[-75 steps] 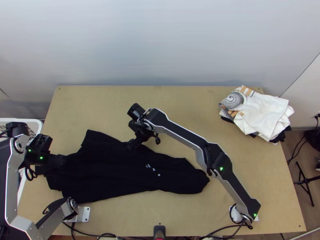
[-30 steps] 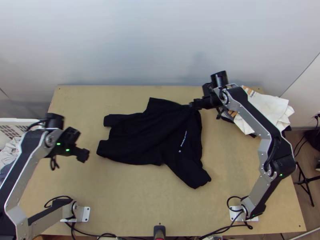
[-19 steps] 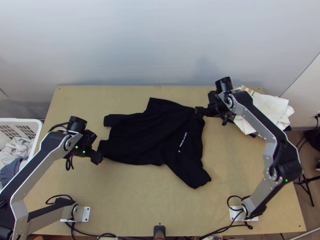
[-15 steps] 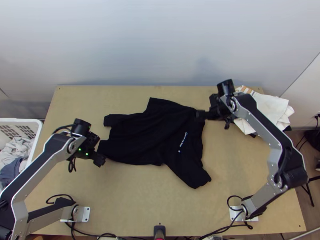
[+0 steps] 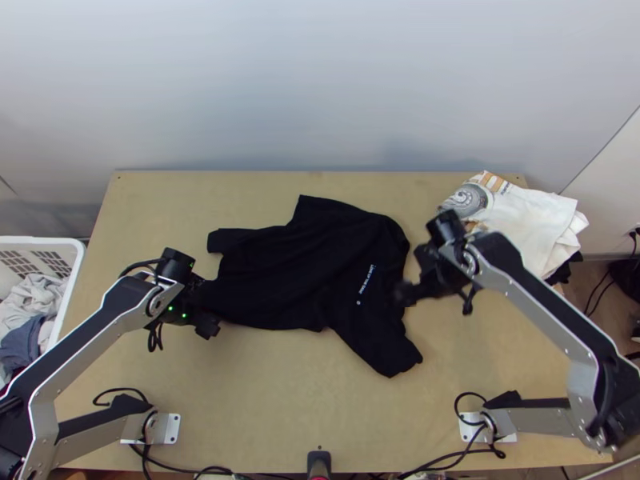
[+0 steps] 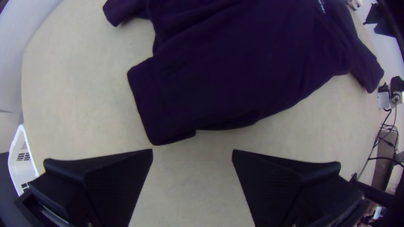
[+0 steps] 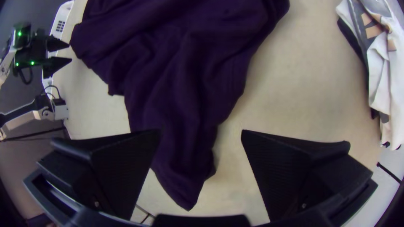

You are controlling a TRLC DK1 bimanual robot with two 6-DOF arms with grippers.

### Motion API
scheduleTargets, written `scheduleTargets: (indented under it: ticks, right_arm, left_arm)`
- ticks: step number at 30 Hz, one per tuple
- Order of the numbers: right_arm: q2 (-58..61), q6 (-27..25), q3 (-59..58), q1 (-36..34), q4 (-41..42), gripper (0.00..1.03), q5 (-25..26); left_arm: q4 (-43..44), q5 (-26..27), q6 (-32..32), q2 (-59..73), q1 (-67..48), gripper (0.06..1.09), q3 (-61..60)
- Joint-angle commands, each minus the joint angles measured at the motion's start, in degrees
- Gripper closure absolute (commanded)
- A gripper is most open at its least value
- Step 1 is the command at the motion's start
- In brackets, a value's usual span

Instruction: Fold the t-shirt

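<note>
Lying spread but rumpled on your counter [image 5: 288, 408], the black t-shirt [image 5: 304, 272] shows small white print and 1 sleeve [image 5: 390, 352] angled toward the near edge. Your left tool [image 5: 210, 322] is open and empty by its hem; your right tool [image 5: 405, 294], likewise open and empty, is at the opposite end, near that sleeve.

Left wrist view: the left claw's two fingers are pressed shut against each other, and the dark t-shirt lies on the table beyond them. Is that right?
Not quite. The left wrist view shows the left claw open, its two fingers well apart with bare table between them; the dark t-shirt does lie on the table beyond them.
</note>
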Motion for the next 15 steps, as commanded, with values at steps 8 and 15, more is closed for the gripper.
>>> scheduleTargets:
  ticks: [8, 15]
  right_arm:
    - [-0.8, -2.3, -10.4, 8.8, -3.1, 0.15, 0.1]
    - [2.6, -2.2, -9.9, 11.7, -0.2, 0.25, 0.1]
  left_arm:
    - [2.4, 0.0, -2.1, 1.5, -2.7, 0.17, -0.1]
    - [2.5, 0.0, -2.7, 1.5, -3.1, 0.17, 0.0]
